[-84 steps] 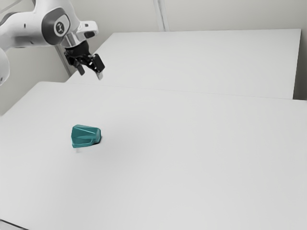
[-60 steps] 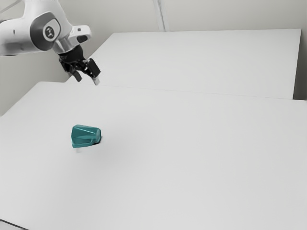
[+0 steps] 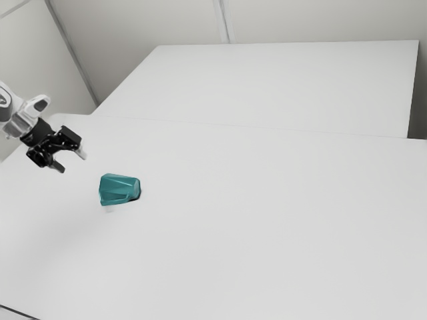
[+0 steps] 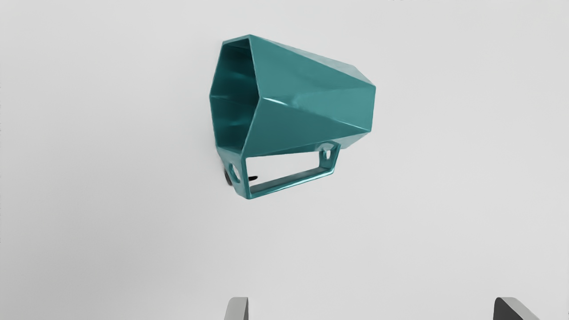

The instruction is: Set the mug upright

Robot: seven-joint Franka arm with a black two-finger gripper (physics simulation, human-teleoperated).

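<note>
Mug (image 4: 311, 102) on its side on the table (image 3: 267, 220).

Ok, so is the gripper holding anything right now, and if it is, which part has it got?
Nothing is held: the gripper stands open, away from the teal mug, which lies on its side.

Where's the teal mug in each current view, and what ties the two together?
Exterior view: the mug lies on its side, left of centre, below and to the exterior view's right of the fingers.
Wrist view: ahead of the spread fingers, clear of both, its handle on the side nearer them.
Shared landmark: the fingers.
</note>
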